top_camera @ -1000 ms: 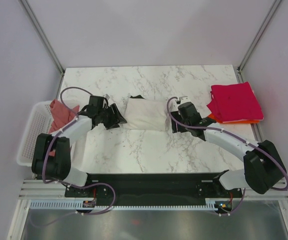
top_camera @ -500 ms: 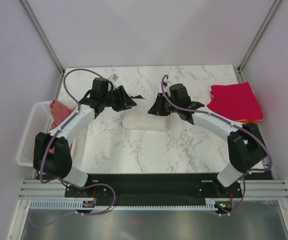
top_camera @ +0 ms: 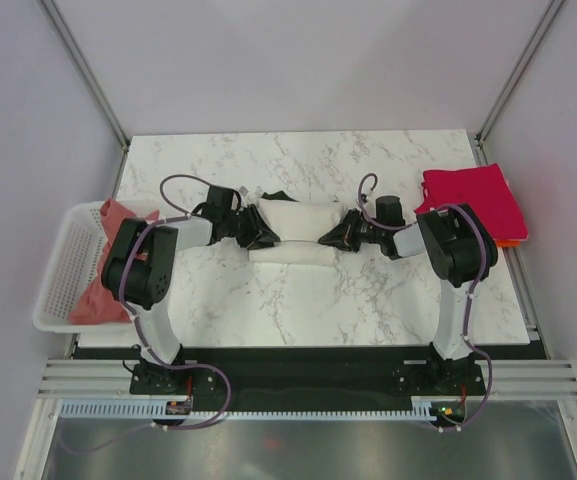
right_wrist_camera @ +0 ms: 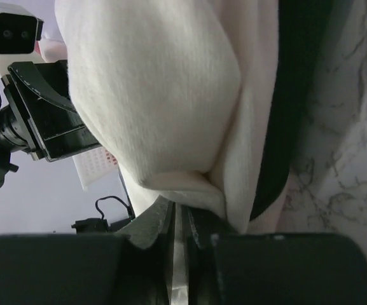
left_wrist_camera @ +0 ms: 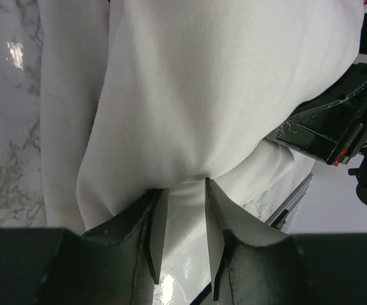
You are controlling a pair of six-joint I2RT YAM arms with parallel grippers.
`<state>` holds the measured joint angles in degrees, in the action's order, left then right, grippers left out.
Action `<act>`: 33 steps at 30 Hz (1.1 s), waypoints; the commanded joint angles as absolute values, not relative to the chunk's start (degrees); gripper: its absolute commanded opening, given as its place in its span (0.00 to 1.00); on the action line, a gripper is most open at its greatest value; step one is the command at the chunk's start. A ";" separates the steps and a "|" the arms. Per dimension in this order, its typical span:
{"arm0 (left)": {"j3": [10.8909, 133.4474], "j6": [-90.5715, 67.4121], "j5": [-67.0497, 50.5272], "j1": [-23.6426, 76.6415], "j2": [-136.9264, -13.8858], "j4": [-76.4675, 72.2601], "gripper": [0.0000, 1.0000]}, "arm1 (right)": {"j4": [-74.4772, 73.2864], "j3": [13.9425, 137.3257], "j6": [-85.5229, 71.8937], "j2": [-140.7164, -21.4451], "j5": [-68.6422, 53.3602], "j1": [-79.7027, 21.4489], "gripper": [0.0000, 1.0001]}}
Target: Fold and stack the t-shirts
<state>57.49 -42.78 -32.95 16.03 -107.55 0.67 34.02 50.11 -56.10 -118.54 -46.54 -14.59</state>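
Note:
The cream t-shirt (top_camera: 298,228) lies folded into a thick pad in the middle of the table, a dark green bit (top_camera: 274,196) showing at its far edge. My left gripper (top_camera: 261,234) is low at its left end. In the left wrist view the fingers (left_wrist_camera: 159,216) hold a fold of cream cloth (left_wrist_camera: 202,95) between them, the left gripper (left_wrist_camera: 183,187) partly closed on it. My right gripper (top_camera: 332,237) is at the right end; its narrow jaws pinch the cream hem (right_wrist_camera: 151,95), right gripper (right_wrist_camera: 182,210). A dark green band (right_wrist_camera: 291,95) runs beside the fold.
A folded magenta t-shirt (top_camera: 471,202) rests on an orange one (top_camera: 511,241) at the table's right edge. The white lattice basket (top_camera: 56,272) hangs off the left side and holds salmon-pink cloth (top_camera: 118,224).
Both arms have come down and inward to the shirt's two ends. Both pairs of jaws have narrowed onto the cream cloth, the right far more than the left.

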 commanded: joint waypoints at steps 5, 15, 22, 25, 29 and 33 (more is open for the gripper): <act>55.10 -40.08 -21.98 15.82 -97.14 5.97 0.43 | 18.66 52.28 -42.65 -109.18 -43.51 -12.66 0.31; 68.28 -41.21 -30.40 15.64 -97.72 8.61 0.54 | 10.71 64.33 -41.92 -109.14 -44.12 -12.83 0.35; 75.14 -41.22 -28.66 14.94 -110.38 8.70 0.52 | 10.47 70.74 -44.21 -118.73 -41.76 -12.31 0.32; 76.46 -40.70 -28.57 13.63 -115.57 8.79 0.51 | 8.18 72.07 -43.51 -121.37 -37.89 -11.08 0.31; 76.82 -38.06 -27.34 12.66 -117.07 10.02 0.51 | 5.29 72.60 -40.18 -121.55 -36.30 -8.97 0.33; 74.45 -36.39 -25.05 12.39 -110.25 10.28 0.53 | 0.18 74.26 -33.61 -117.88 -34.47 -8.09 0.41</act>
